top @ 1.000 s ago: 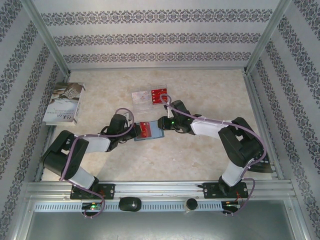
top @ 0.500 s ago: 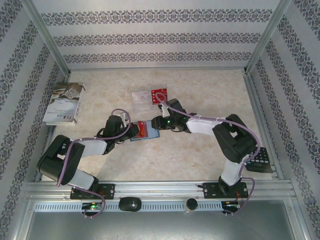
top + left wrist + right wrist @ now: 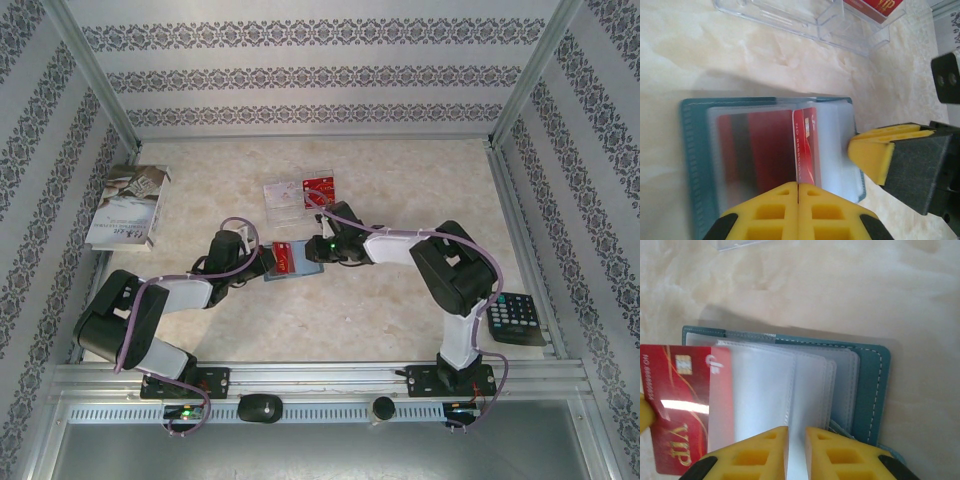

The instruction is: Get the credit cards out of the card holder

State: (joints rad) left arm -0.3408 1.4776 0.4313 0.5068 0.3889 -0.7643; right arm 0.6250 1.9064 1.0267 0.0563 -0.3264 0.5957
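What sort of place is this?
Likely a robot test cell: left arm and right arm bolted to a metal rail, patterned walls boxing in the table, props like a card holder and calculator.

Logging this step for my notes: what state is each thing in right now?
card holder: lying open, clear sleeves fanned out.
red VIP card: partly slid out of its sleeve.
left hand: shut, tips at that card's exposed end.
right hand: nearly closed on a clear sleeve page.
clear tray: holds a second red card.
calculator: face up.
booklet: closed, lying flat.
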